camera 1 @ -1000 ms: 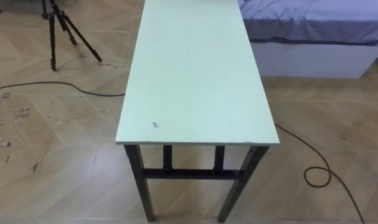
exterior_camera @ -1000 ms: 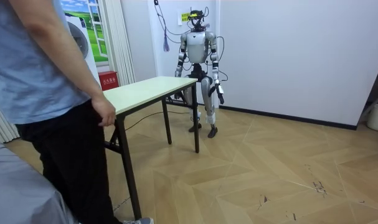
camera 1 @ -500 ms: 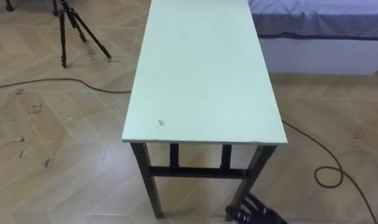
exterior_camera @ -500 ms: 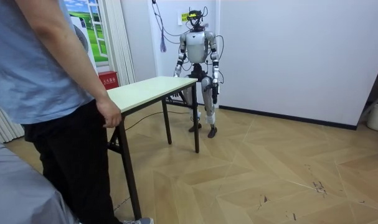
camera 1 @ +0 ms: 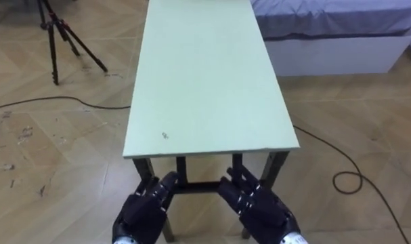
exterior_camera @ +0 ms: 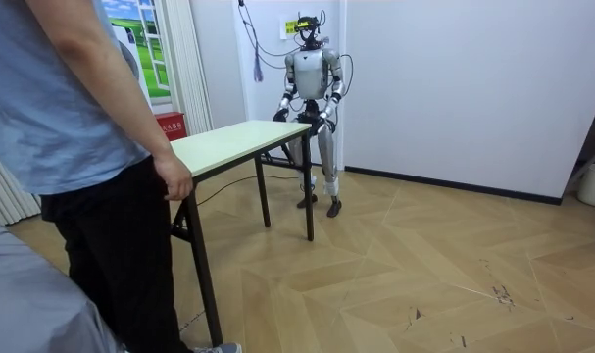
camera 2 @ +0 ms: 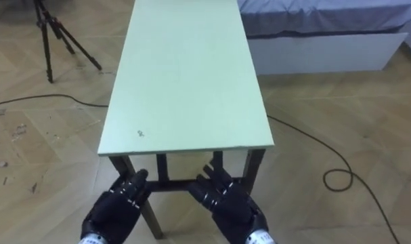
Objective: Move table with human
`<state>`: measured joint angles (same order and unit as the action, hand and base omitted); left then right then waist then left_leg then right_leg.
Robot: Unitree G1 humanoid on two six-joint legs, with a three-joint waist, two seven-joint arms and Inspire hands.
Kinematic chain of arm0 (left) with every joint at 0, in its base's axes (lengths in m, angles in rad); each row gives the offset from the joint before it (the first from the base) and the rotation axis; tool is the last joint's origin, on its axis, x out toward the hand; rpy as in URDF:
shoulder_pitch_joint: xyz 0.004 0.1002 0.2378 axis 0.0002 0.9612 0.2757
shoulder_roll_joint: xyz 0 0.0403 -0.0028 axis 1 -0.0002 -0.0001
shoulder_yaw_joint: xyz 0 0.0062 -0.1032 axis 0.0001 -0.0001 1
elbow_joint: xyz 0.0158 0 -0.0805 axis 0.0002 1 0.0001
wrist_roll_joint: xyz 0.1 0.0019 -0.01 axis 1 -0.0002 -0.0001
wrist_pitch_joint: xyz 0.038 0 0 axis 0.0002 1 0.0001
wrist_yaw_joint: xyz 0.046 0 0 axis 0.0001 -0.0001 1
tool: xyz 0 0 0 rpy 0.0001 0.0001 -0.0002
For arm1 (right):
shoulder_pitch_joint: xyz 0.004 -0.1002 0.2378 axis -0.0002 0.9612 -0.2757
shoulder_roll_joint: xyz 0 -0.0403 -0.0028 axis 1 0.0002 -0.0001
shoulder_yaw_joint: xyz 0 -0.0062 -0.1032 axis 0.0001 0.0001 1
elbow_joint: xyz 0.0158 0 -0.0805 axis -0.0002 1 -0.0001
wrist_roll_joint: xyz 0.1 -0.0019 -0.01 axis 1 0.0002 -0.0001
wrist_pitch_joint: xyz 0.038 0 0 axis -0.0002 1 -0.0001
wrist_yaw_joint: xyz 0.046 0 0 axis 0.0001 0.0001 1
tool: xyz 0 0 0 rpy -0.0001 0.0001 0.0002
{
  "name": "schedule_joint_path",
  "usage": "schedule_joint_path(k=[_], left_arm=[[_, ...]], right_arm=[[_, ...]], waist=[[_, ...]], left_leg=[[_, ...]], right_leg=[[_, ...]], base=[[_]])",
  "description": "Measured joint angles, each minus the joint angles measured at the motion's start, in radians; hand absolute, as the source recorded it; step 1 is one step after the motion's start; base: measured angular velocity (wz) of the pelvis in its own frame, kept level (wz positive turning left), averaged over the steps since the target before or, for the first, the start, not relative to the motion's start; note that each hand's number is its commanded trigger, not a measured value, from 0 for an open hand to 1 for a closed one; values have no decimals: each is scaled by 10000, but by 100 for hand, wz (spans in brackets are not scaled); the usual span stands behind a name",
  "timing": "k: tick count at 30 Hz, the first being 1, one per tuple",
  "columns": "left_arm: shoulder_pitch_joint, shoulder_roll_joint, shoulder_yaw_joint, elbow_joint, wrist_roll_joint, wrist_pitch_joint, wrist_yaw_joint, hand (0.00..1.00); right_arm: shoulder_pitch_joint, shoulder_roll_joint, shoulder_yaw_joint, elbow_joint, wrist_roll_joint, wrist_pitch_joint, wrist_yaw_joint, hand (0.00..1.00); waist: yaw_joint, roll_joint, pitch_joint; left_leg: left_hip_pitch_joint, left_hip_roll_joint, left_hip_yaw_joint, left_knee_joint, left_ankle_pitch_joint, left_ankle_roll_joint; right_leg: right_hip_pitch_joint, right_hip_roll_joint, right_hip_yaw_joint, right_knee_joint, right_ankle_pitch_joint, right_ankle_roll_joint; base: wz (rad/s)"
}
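- The eye views are evenly, softly lit; the pale table (camera 1: pixel 205 74) top shows no glare.
- The floor (camera 1: pixel 56 156) is slightly darker under the table's near end, in a faint, soft-edged shadow.
- In the room view, the far wall (exterior_camera: pixel 454 78) is bright and uniform, and the floor carries a mild sheen at the right.

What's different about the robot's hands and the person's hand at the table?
The robot's left hand and right hand are black; the person's hand is bare. The robot's hands have straight fingers; the person's hand is curled. The robot's hands are held below the tabletop, pointing under the table; the person's hand sits level with its edge. Shared: they are at opposite ends of the same table.
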<state>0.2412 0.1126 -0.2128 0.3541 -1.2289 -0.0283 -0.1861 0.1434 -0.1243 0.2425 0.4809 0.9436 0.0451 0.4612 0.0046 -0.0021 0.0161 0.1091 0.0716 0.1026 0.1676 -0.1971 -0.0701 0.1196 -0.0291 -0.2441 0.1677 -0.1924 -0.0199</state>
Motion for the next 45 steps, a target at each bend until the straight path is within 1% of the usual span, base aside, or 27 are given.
schedule_joint_path(k=[4, 6, 8, 11, 15, 17, 19, 21, 22, 24, 26, 27, 29, 30, 32, 33, 36, 41, 45], left_arm=[[-137, 68, -153, -361, -247, 12, 1, 0], [-446, 118, -294, -515, -468, 20, 2, 0], [-637, 149, -278, -555, -567, 20, 4, 0], [-710, 177, -218, -571, -761, 165, 66, 0], [-784, 210, -203, -541, -785, 361, 67, 0], [-784, 215, -189, -537, -789, 435, 67, 0], [-807, 250, -175, -538, -1199, 515, 67, 0], [-855, 266, -176, -520, -1808, 595, 67, 0], [-901, 275, -175, -467, -1926, 614, 67, 0], [-1214, 404, -175, -160, -2177, 682, 85, 0], [-1220, 520, -174, -161, -2464, 715, 88, 0], [-1220, 578, -141, -161, -2706, 715, 88, 0], [-1216, 592, 13, -145, -3006, 765, 97, 0], [-1222, 594, 125, -135, -3129, 894, 98, 0], [-1227, 611, 204, -122, -3148, 998, 97, 0], [-1241, 611, 255, -119, -3216, 1089, 99, 0], [-1318, 610, 293, -86, -3502, 1209, 193, 0], [-1327, 602, 553, -69, -3505, 1526, 211, 0], [-1334, 594, 579, -70, -3507, 1537, 221, 0]], right_arm=[[-312, -28, 21, -5, 25, -2, 0, 0], [-561, -30, 69, -19, 30, -3, 0, 0], [-601, -28, 102, -43, 112, -3, -15, 0], [-611, -85, 97, -289, 534, -1, -133, 0], [-612, -298, 224, -581, 1021, 209, -377, 0], [-611, -392, 314, -632, 1065, 214, -452, 0], [-617, -413, 334, -633, 1072, 213, -453, 0], [-650, -451, 333, -632, 1093, 213, -453, 0], [-653, -458, 324, -633, 1115, 213, -453, 0], [-740, -573, 318, -633, 1127, 217, -472, 0], [-807, -678, 332, -633, 1125, 225, -584, 0], [-868, -705, 332, -633, 1127, 225, -725, 0], [-931, -738, 331, -633, 1141, 225, -909, 0], [-968, -724, 331, -634, 1161, 261, -1006, 0], [-1084, -744, 316, -633, 1253, 428, -1149, 0], [-1146, -784, 305, -623, 1618, 554, -1258, 0], [-1242, -817, 211, -617, 2440, 694, -1609, 0], [-1234, -866, -21, -618, 3324, 876, -1866, 0], [-1235, -722, -250, -618, 4067, 880, -2197, 0]], waist=[[-105, -26, 26], [-139, -17, 27], [-185, 1, 29], [-207, 76, 64], [-191, 162, 58], [-172, 175, 61], [-117, 200, 71], [-111, 260, 104], [-98, 278, 106], [0, 350, 121], [43, 364, 125], [57, 363, 125], [70, 355, 128], [70, 339, 129], [69, 315, 123], [72, 296, 123], [144, 274, 118], [216, 224, 99], [216, 227, 97]], left_leg=[[-6, 5, 2, -1, 0, 0], [-111, 1, 3, -1, 16, 26], [-117, 1, 4, -14, 19, 31], [-170, 5, 20, -15, 18, 31], [-156, 10, 26, -43, 19, 31], [-109, 9, 32, -64, 19, 31], [-101, 9, 33, -64, 19, 31], [-100, 8, 27, -61, 21, 35], [-103, 7, 27, -61, 27, 45], [-120, 7, 27, -72, 57, 88], [-111, 12, 10, -74, 62, 94], [-109, 19, 7, -72, 62, 94], [-103, 21, 1, -72, 66, 102], [-104, 18, 3, -70, 67, 104], [-105, 10, 1, -65, 68, 106], [-105, 9, 1, -58, 70, 109], [-91, 9, 5, -50, 79, 123], [-74, 16, 12, -35, 81, 124], [-88, 20, 10, 2, 81, 125]], right_leg=[[-31, 6, 34, 20, 0, 0], [-168, 4, 78, 58, 2, -2], [-181, 1, 75, 71, 3, -2], [-281, -7, 92, 136, 3, -1], [-304, -23, 90, 197, 5, 1], [-268, -25, 91, 195, 5, 2], [-254, -25, 93, 184, 6, 3], [-256, -25, 98, 187, 5, 2], [-264, -25, 101, 190, 5, 2], [-318, -24, 134, 217, 5, 2], [-327, -26, 132, 239, 5, 1], [-339, -27, 127, 277, 5, 1], [-367, -41, 123, 357, 5, 1], [-368, -46, 123, 358, 5, 1], [-379, -47, 158, 363, 5, 2], [-379, -47, 163, 368, 6, 1], [-380, -43, 184, 383, 9, -4], [-384, -33, 214, 386, 23, -28], [-389, -29, 211, 387, 35, -48]], base=[[0], [-4], [0], [-1], [0], [0], [0], [0], [0], [-4], [-2], [0], [0], [0], [-3], [0], [0], [-2], [0]])
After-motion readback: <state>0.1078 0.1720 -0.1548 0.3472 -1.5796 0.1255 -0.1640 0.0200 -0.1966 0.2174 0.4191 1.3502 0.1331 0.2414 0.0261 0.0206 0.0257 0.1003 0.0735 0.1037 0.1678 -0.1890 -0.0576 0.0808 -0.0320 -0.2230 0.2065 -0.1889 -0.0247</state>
